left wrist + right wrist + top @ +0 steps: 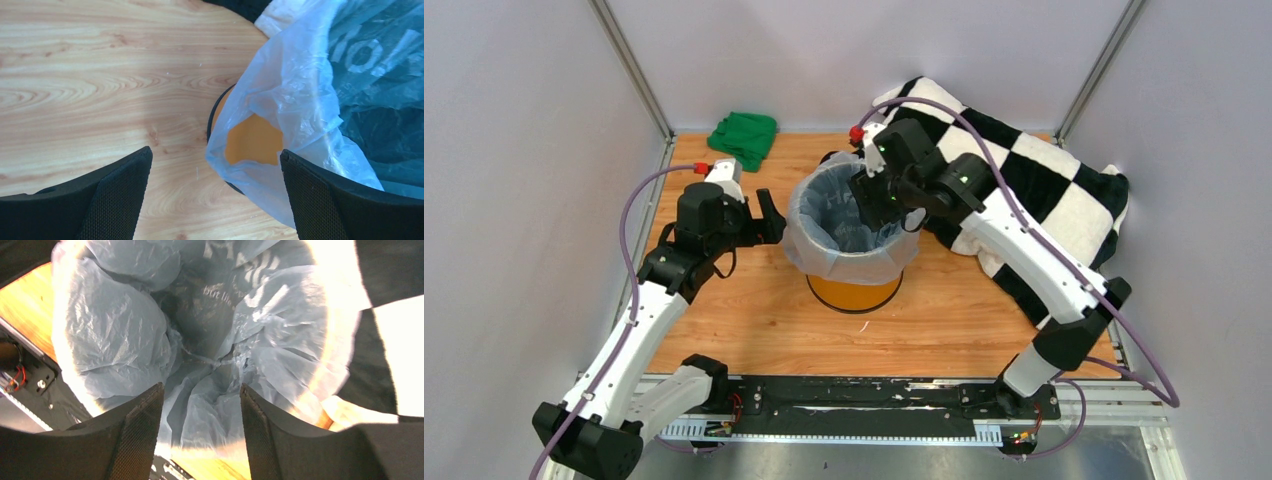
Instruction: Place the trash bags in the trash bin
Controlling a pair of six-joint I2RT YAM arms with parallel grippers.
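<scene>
The orange-yellow trash bin (pixel 856 291) stands mid-table. The pale blue-grey trash bag (pixel 819 237) lines it, its mouth folded out over the rim and hanging down the outside. My left gripper (pixel 769 217) is open and empty just left of the bin; in the left wrist view (pixel 215 165) the bag's hanging edge (pixel 295 100) sits between the fingers, with orange bin wall (pixel 252 142) showing through a gap. My right gripper (pixel 871 205) is open inside the bin's mouth near its far right side. In the right wrist view (pixel 201 400) it looks down into the crinkled bag (pixel 125 335).
A green cloth (pixel 745 136) lies at the back left corner. A black-and-white checkered blanket (pixel 1034 190) is heaped at the back right, under my right arm. Grey walls and metal posts close in the wooden table (pixel 754 320).
</scene>
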